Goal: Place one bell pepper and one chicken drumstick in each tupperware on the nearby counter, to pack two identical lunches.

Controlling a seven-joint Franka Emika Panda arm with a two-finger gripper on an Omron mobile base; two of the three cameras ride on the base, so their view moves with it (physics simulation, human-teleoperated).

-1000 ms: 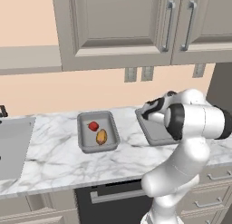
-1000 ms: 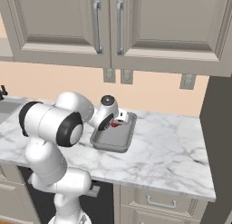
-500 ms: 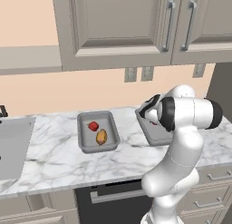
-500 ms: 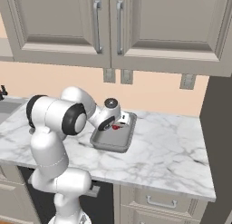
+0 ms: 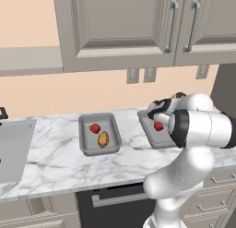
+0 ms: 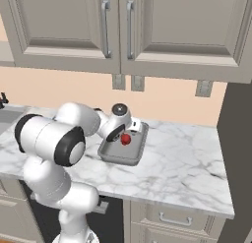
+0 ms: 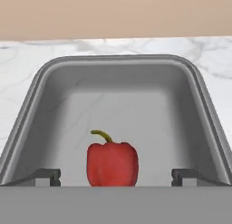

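The end effector (image 7: 116, 175) is spread wide open, fingertips (image 7: 44, 175) way out on either side of a red bell pepper (image 7: 112, 163) and not touching it, so nothing's being held. That pepper lies on its side on the floor of the right-hand tupperware (image 5: 152, 138), around the tray's middle, with bare grey floor behind it up to the far rim. The tray walls sit just outside both fingertips, so pretty snug sideways.

The other tupperware (image 5: 85, 146) is well to the left on the marble surface (image 5: 55, 162), holding a second bell pepper (image 5: 95, 128) and a golden-orange chicken drumstick (image 5: 103, 139) side by side. There's a sink (image 5: 11, 151) at the far left, and open marble to the right of the arm.
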